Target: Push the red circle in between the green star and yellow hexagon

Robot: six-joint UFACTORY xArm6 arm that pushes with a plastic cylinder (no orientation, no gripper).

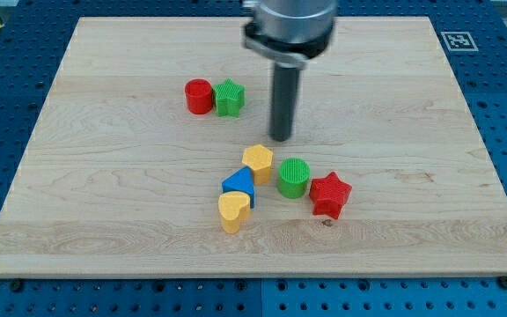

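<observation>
Seven blocks [258,163] (two stars, two circles)

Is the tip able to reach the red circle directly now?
Probably not directly: my tip is right of the green star, which touches the red circle on that side. Going around looks free.

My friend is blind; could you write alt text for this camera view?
A dark rod's tip rests on a wooden board, right of a touching red circle and green star, above a yellow hexagon.
</observation>
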